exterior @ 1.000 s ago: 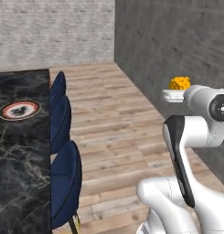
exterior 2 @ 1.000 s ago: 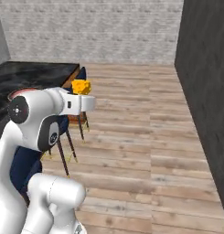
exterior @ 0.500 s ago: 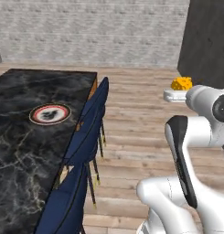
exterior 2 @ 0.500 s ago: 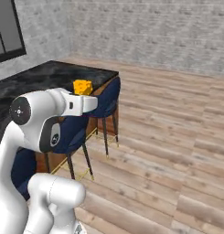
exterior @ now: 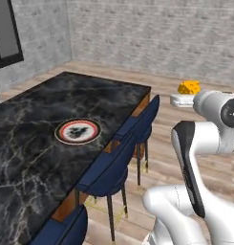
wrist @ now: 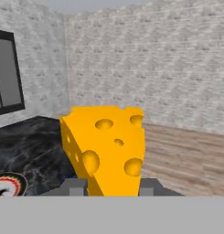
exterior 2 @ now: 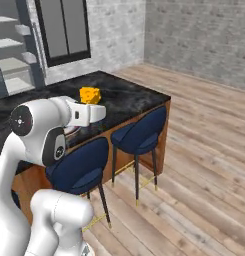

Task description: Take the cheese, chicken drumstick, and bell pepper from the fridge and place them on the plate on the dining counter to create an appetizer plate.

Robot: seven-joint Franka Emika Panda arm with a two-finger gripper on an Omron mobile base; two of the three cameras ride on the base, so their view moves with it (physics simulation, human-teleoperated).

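Between the claw's (wrist: 109,185) two grey fingertips (wrist: 76,186) we find the cheese (wrist: 105,148), a yellow-orange wedge with holes, standing upright and gripped at its base; the claw is clenched on it. From the left base view the cheese (exterior: 189,87) rides at the end of the white arm, held up over the wooden floor and well apart from the tabletop. The right base view shows the same wedge (exterior 2: 90,95) raised above the arm's forward link.

We judge the step in hand to be the carry: one of the three foods is on its way to the plate (exterior: 78,131), which lies bare on the black marble dining counter (exterior: 37,158), to the left of the claw and lower. A sliver of that plate (wrist: 7,184) shows at the lower left of the hand view, below and left of the cheese.

Blue stools (exterior: 109,172) line the tabletop's edge between the robot and the plate. The next move, in our opinion, calls for bringing the claw over the plate, clear of the stool backs, lowering, then releasing. Chicken drumstick and bell pepper would remain to be fetched.
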